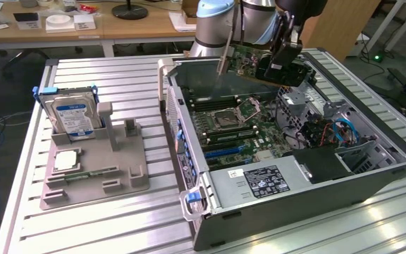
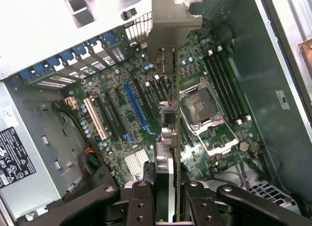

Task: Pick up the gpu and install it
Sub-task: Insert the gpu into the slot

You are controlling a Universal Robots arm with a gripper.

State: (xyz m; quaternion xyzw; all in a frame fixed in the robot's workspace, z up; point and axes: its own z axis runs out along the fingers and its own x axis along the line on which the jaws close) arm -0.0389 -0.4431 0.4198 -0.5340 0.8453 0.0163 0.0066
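wrist view: the gripper [image 2: 168, 187] pinches the thin green gpu card with grey metal bracket [image 2: 171, 84], held edge-on above the open grey computer case's [image 1: 372, 174] motherboard; better keep it vertical, parallel with the blue slot [image 2: 135, 109]

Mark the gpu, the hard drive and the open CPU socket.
gpu [image 1: 249, 59]: exterior view, green board face beside the gripper.
hard drive [image 1: 73, 117]: exterior view, blue-white label.
CPU socket [image 2: 199, 107]: wrist view, dark centre of the socket.
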